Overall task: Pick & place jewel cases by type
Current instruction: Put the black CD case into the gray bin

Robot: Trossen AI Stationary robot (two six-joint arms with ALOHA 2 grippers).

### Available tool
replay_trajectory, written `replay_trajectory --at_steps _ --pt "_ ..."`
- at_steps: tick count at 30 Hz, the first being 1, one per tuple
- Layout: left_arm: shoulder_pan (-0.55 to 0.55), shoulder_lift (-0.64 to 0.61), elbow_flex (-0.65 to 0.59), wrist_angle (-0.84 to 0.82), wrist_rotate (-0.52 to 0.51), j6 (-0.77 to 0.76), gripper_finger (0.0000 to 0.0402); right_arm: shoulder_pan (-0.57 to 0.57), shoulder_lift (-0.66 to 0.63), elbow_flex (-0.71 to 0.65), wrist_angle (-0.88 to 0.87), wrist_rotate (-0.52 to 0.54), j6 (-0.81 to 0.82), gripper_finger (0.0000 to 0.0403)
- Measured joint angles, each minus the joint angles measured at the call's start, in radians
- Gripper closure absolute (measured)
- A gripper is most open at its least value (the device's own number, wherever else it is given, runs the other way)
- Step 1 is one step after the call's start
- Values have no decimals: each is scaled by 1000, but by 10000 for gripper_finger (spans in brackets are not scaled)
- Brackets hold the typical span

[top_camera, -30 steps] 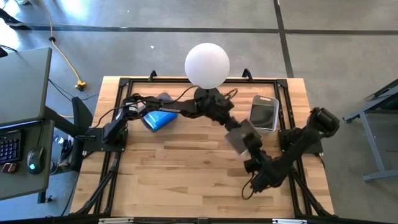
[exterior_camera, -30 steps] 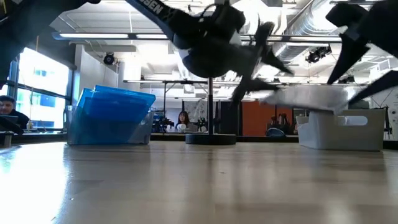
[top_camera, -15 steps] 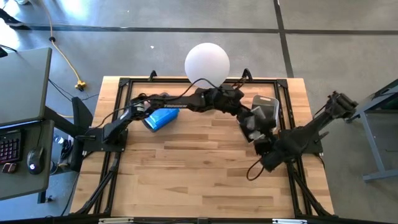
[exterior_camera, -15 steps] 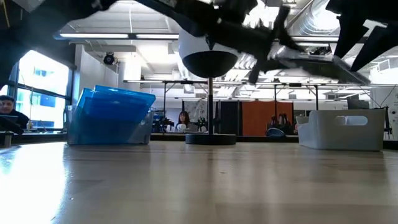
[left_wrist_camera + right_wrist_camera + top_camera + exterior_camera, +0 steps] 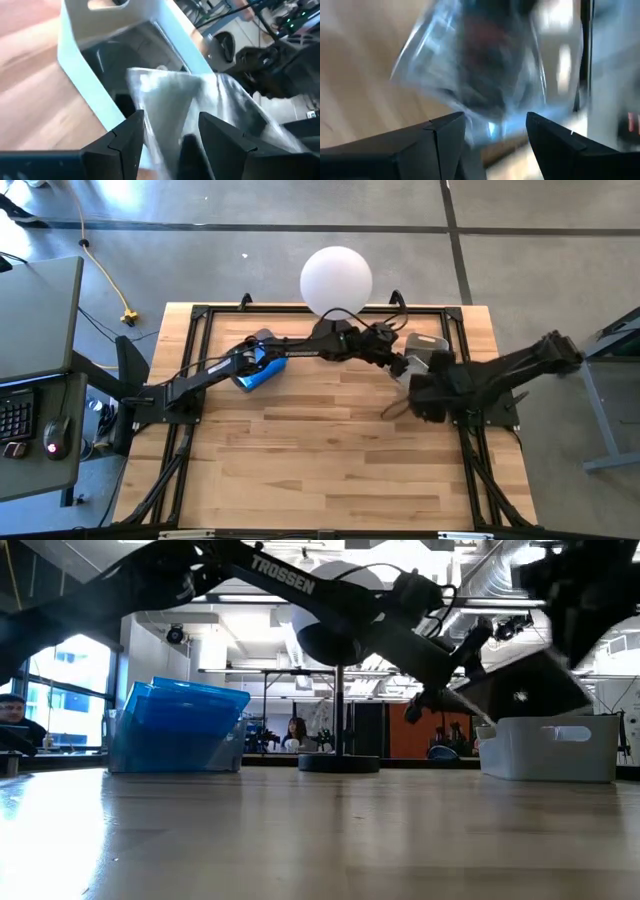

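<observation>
counter [image 5: 300,450]: pale wood planks, smooth, faint sheen. bin [image 5: 75,55]: light grey plastic, smooth, matt. dark case [image 5: 200,105]: glossy plastic, streaked with reflections. blue cases [image 5: 180,725]: translucent plastic. fingers [image 5: 125,140]: matt black plastic.

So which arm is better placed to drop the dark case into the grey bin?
Left. Its wrist view shows the left gripper holding the dark case tilted just above the open grey bin. The right gripper is near the bin too, but its hold is unclear.
</observation>
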Motion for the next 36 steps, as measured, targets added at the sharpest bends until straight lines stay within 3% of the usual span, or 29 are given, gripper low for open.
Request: replay_trajectory --at_steps 3,8,11,14,18,31,33,36 --pt "-5 -2 3 -4 -5 -6 220 -73 7 -5 -139 -43 139 199" --pt "-8 -3 4 1 -59 -25 220 -144 -26 -77 -70 -43 100 199" --pt "-18 -7 9 25 -25 -33 220 -187 -21 -148 -87 -31 169 199" --pt "-25 -13 11 26 -7 -33 220 -218 -22 -246 -93 -111 210 199" --pt "-27 -11 9 -14 -35 -14 220 -228 -25 -313 -23 -123 243 199" --pt "-25 -11 9 -88 -30 -6 220 -185 -51 -144 -106 -23 308 199" --pt "-24 -11 9 -129 -56 -2 220 -158 -61 -117 -64 -30 287 199" --pt "-14 -11 8 -160 -76 -2 220 -118 -75 -107 136 -39 179 199"
